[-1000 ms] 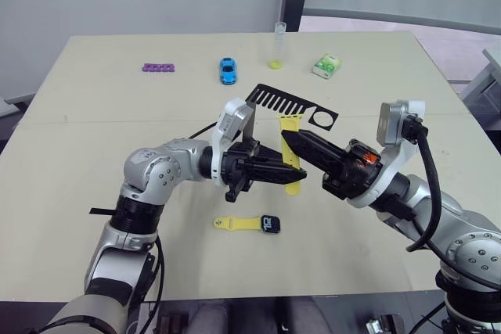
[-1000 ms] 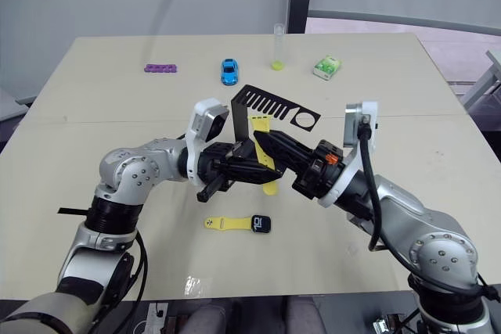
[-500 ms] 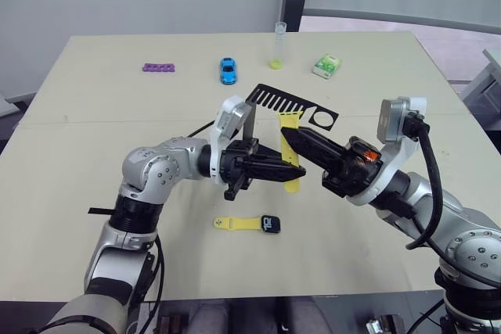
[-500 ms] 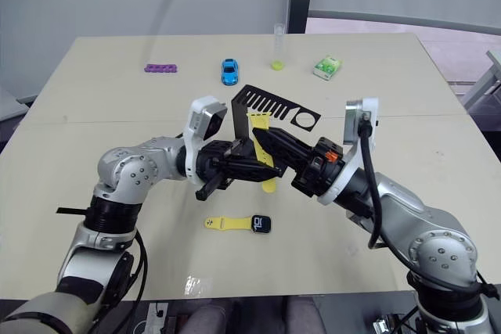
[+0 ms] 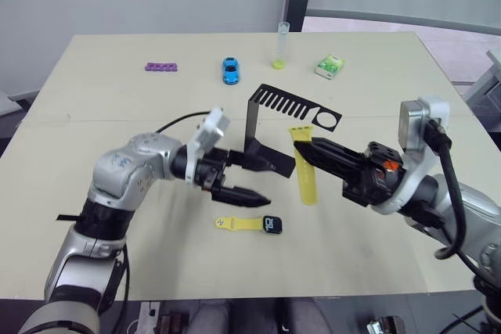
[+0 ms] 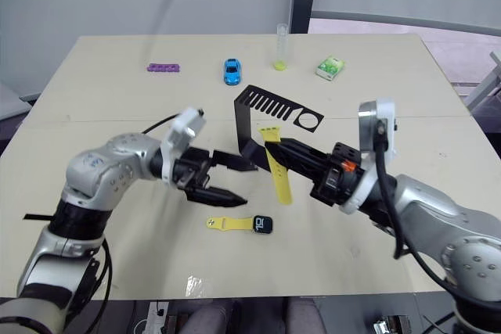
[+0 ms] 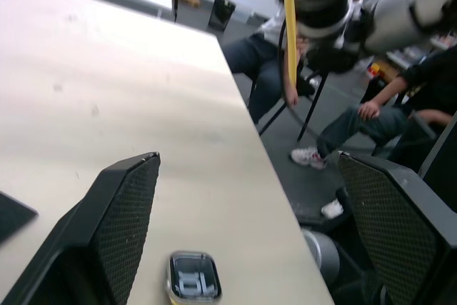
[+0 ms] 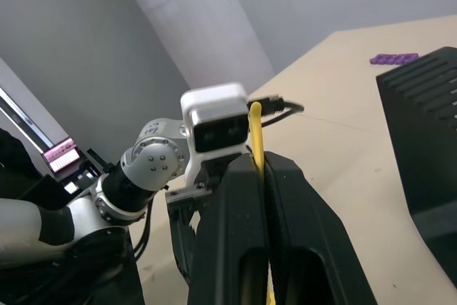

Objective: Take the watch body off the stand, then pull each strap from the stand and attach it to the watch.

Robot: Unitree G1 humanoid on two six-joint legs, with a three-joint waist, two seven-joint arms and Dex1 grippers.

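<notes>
One strap (image 5: 305,174) pinched seemingly clear of stand (image 5: 270,127).

This looks like a robot test room in a lab or office. A big plain surface (image 5: 94,76) holds small odd things: a blue toy car (image 5: 229,70), a purple block strip (image 5: 160,66), a clear tube (image 5: 279,44). A person's legs (image 7: 343,126) on a chair show nearby.

Both head eyes look down over the table (image 5: 94,68) from above. The left wrist camera skims the tabletop towards seated people (image 7: 371,105); the right wrist camera faces the other arm.
</notes>
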